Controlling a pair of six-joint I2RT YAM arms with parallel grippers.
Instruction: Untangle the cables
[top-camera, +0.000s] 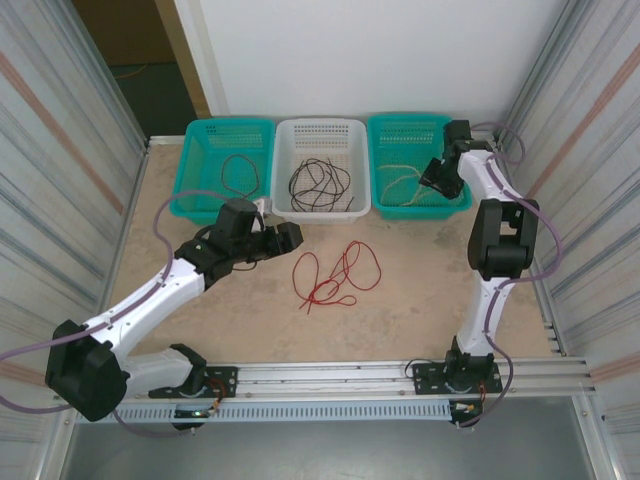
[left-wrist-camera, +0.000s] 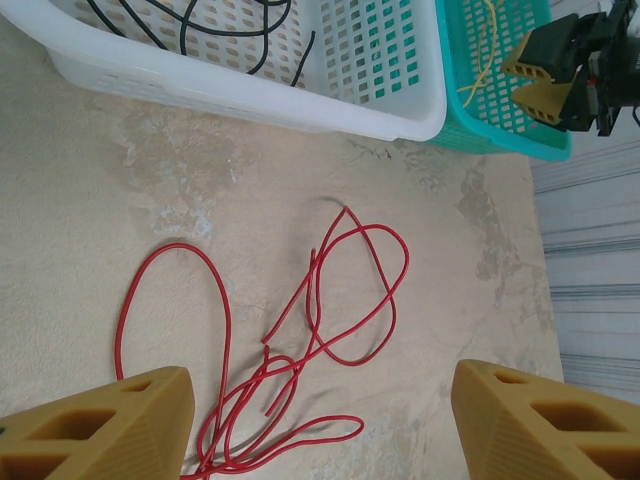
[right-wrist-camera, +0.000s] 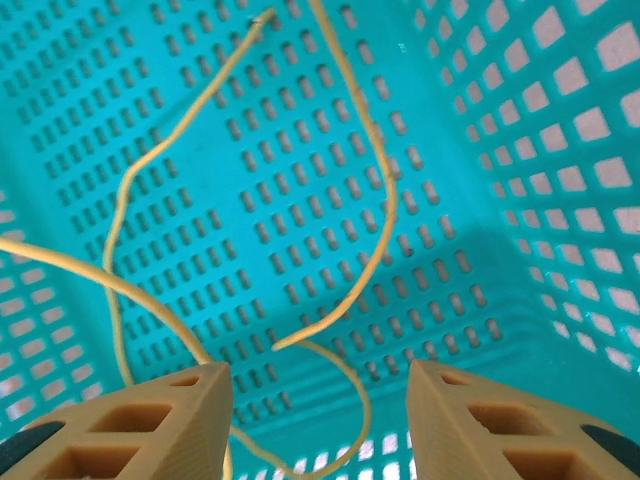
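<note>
Left claw (left-wrist-camera: 320, 405) is hovering spread over the red cable (left-wrist-camera: 405, 262), which is lying looped & crossed on the tabletop (left-wrist-camera: 120, 180) in front of the white basket (left-wrist-camera: 380, 60). Right claw (right-wrist-camera: 318, 400), also spread w/ nothing pinched, is hanging in the teal basket (right-wrist-camera: 520, 200) over the yellow cable (right-wrist-camera: 390, 200). Imo left should be pinching one free end, then lifting slowly so the loops aren't tightening.

Red cable (left-wrist-camera: 181, 245): lower loops run off the bottom edge in left wrist view, beside a left gripper (left-wrist-camera: 322, 385) finger. Yellow cable (right-wrist-camera: 388, 200): cut by top, left and bottom edges in right wrist view. White basket (left-wrist-camera: 380, 110) cropped at the top.
</note>
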